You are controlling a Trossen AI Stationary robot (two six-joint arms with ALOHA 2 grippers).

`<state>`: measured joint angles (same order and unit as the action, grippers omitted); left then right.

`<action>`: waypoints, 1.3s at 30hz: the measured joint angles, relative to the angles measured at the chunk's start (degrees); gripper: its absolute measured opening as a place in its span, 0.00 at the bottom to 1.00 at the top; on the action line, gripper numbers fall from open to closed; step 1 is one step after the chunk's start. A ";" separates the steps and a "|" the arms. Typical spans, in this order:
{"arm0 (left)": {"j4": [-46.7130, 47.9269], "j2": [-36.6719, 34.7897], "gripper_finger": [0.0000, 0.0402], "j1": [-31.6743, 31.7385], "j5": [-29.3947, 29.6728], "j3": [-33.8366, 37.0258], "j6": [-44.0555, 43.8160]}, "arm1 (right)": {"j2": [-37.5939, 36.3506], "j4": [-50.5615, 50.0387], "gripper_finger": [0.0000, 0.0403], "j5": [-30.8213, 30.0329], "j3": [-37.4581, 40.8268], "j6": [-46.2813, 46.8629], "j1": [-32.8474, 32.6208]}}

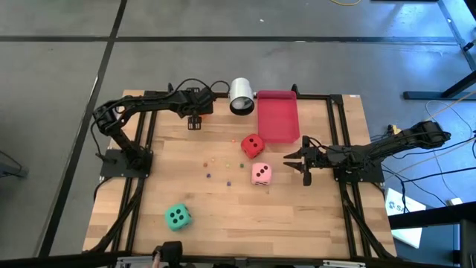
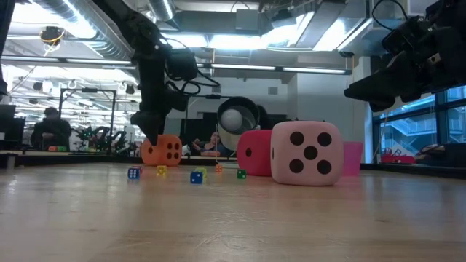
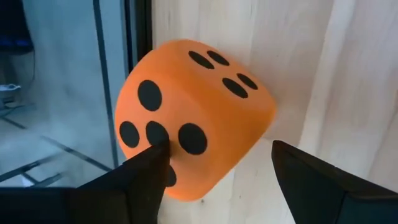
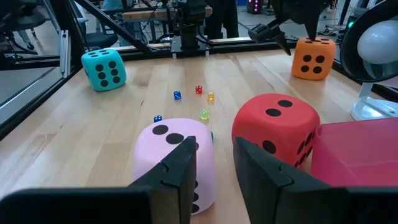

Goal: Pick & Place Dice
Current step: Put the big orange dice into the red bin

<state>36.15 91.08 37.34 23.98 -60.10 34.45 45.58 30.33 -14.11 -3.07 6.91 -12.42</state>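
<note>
Nearest your low camera sat the pink die (image 2: 306,152) on the wooden table (image 1: 223,208), with the red die (image 1: 252,145) just behind it beside the red tray (image 1: 277,115). Your orange die (image 3: 186,118) rested near the table's far edge, and the left gripper (image 1: 195,119) hung over it with fingers (image 3: 140,180) spread wide, one over the die and the other off to its side, not clamped. Your green die (image 1: 177,217) lay well apart toward the near edge. Your right gripper (image 1: 299,164) hovered near the pink die, fingers (image 4: 180,168) narrowly parted, holding nothing. Tiny coloured dice (image 4: 199,89) were scattered mid-table, and a white lamp stood by the tray
</note>
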 joint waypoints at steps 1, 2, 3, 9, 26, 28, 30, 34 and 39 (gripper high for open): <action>-0.06 -0.01 0.67 0.03 -0.59 0.00 -0.51 | 0.00 0.00 0.27 0.00 0.00 -0.06 0.00; -0.05 -0.03 0.66 0.03 -0.91 0.00 -0.99 | 0.00 0.00 0.27 0.00 0.00 -0.10 0.01; -0.04 -0.01 0.66 -0.04 -1.04 0.00 -1.45 | 0.01 0.00 0.27 0.00 0.00 -0.15 0.01; -2.52 -0.06 0.65 -0.07 -2.86 -0.02 -5.30 | -0.01 -0.04 0.27 0.00 0.00 -0.32 0.01; -7.41 -0.29 0.65 -3.45 -3.43 -0.11 -9.90 | 0.01 -0.11 0.27 0.00 0.00 -0.34 0.01; -7.14 -0.42 0.65 -4.38 -2.27 -0.09 -9.92 | -0.01 -0.11 0.27 0.00 0.00 -0.36 -0.01; -6.50 -0.76 0.65 -5.11 -1.46 -0.02 -9.88 | 0.00 -0.11 0.27 0.00 0.00 -0.36 0.01; -4.37 -1.15 0.65 -5.82 1.16 -0.02 -9.81 | 0.01 -0.09 0.27 0.00 0.00 -0.36 0.01; -1.31 -1.19 0.65 -5.81 3.98 -0.02 -9.56 | 0.01 -0.10 0.27 0.00 0.00 -0.36 0.01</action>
<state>34.84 89.89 31.53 27.95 -60.12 24.89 45.58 30.23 -14.11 -3.07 6.55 -12.41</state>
